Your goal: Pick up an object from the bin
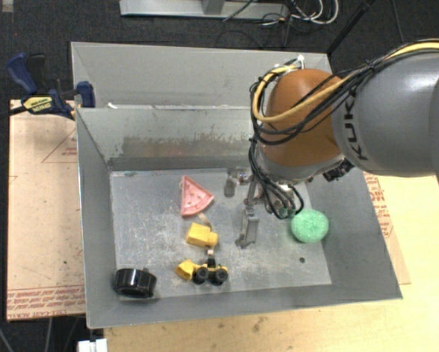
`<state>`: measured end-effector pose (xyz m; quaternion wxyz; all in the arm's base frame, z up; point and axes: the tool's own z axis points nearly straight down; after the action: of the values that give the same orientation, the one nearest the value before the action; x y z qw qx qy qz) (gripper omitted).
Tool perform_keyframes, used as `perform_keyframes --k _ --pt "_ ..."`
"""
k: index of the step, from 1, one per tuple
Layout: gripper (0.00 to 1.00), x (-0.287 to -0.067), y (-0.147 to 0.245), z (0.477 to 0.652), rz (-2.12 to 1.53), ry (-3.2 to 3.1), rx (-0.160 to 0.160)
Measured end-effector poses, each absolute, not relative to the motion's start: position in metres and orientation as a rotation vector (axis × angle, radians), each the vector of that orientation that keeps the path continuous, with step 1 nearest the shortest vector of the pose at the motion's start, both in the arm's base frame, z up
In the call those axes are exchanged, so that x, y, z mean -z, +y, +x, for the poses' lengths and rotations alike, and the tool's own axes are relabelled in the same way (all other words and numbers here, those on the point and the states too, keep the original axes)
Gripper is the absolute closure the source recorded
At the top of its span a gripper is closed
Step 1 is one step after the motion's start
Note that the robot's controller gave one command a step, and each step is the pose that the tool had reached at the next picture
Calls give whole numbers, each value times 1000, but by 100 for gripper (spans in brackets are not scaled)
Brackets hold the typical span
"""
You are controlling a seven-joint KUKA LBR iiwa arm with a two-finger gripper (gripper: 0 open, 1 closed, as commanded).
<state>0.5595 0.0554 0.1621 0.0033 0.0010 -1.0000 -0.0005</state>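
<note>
Your hand (247, 232) hangs low in the bin (95, 218), over bare floor just right of the yellow block (201, 235). I cannot tell how far open it is, and nothing shows in its hold.

The main risk is a grasp that closes on nothing. The hand stands beside the yellow block, not over it, so a straight descent would likely meet only metal and could jar the wrist. If you shift toward the block while this low, you may shove it instead of straddling it, and drive it into the yellow and black toy vehicle (202, 272) just in front of it. The green ball (309, 226), right of the block beyond the hand, would probably roll at the lightest touch from the cables (282, 200) hanging under the orange cover (300, 123).

The block is, by my judgement, your nearest candidate. It is small, boxy and bright yellow, lies flat and a little askew, and touches small pieces at its back and front.

A pink wedge (195, 196) lies just behind the block. A black ring (135, 281) sits well to the block's front left.
</note>
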Motion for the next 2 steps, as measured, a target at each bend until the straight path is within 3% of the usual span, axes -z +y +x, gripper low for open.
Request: perform_keyframes --k 1,2 --pt "0 -167 55 561 0 -3143 2" --pt "0 -84 88 561 -136 -3144 4"
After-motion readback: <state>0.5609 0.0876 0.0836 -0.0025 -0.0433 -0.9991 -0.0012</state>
